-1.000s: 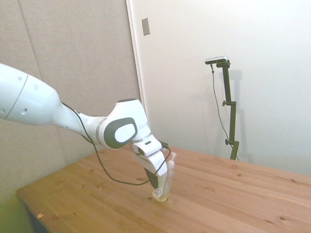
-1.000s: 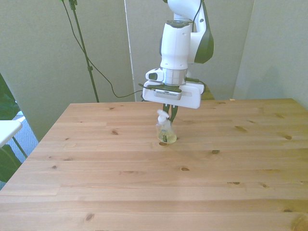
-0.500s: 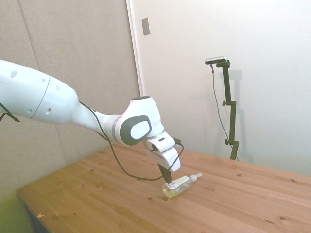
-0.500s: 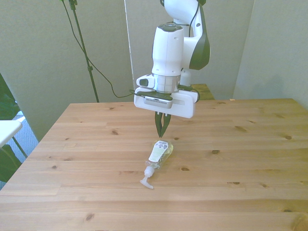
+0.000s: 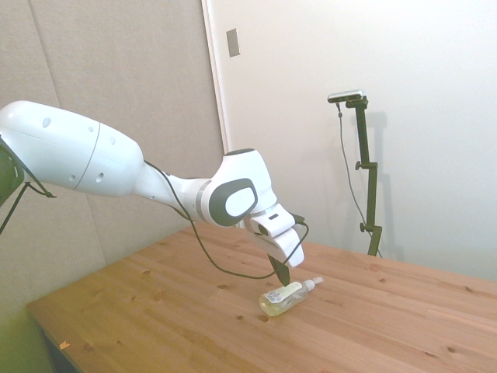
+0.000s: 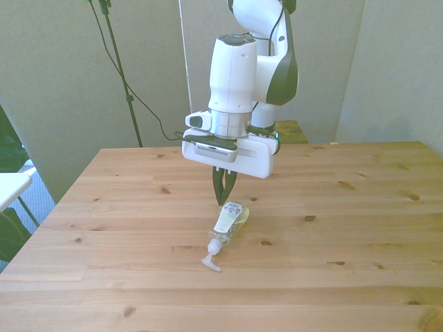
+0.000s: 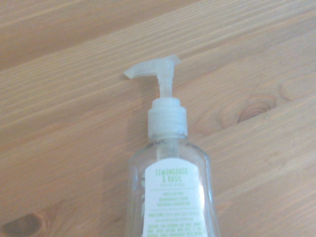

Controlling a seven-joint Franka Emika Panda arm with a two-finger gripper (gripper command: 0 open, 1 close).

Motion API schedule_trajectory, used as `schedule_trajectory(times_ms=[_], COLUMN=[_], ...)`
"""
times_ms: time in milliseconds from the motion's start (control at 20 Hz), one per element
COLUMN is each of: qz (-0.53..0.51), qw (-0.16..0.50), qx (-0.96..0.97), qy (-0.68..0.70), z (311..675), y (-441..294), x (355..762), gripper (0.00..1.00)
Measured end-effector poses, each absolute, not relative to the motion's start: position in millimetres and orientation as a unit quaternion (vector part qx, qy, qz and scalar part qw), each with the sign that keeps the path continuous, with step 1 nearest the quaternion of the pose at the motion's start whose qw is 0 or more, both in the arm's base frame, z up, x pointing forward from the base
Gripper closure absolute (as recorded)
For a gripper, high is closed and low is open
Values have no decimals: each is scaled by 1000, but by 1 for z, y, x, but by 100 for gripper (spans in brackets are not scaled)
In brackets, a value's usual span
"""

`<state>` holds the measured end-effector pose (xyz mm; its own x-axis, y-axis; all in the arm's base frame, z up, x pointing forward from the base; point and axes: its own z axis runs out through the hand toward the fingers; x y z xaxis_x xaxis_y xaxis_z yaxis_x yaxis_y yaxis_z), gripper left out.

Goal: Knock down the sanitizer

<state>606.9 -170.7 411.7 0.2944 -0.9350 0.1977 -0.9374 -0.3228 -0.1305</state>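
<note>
Lying flat on its side on the wooden table (image 6: pixel 360 228), the sanitizer (image 6: pixel 228 224) rests with its label facing up and its white pump nozzle (image 6: pixel 210 260) pointing toward the near edge in the front view. We see pale yellowish liquid pooled in the low part of the clear bottle (image 5: pixel 280 300) in the side view, where the nozzle points to the picture's right.

We note the gripper (image 6: pixel 223 196) hanging above the bottle's base end, its dark fingers pointing down with their tips pressed together and nothing between them. The tips sit just above the bottle, and we cannot tell from either view whether they touch it. In the side view the gripper (image 5: pixel 283 278) stands over the middle of the bottle, with the white arm (image 5: pixel 101 167) reaching in from the picture's left and a black cable (image 5: pixel 225 268) looping under the wrist.

In the wrist view we see the sanitizer (image 7: pixel 170 197) from close by, its label printed with green text and its pump head (image 7: pixel 154 70) lying against the wood grain.
</note>
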Motion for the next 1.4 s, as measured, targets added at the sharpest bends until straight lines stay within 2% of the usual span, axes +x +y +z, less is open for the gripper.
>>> schedule_trajectory(times_ms=[100,150,750,1400], qz=[121,123,124,118], qw=[5,4,-5,-14], qx=[801,799,794,811], qy=[-587,-589,-595,-573], z=[413,414,420,436], y=[-174,-175,-176,-150], x=[612,615,614,576], gripper=[100,0,0,0])
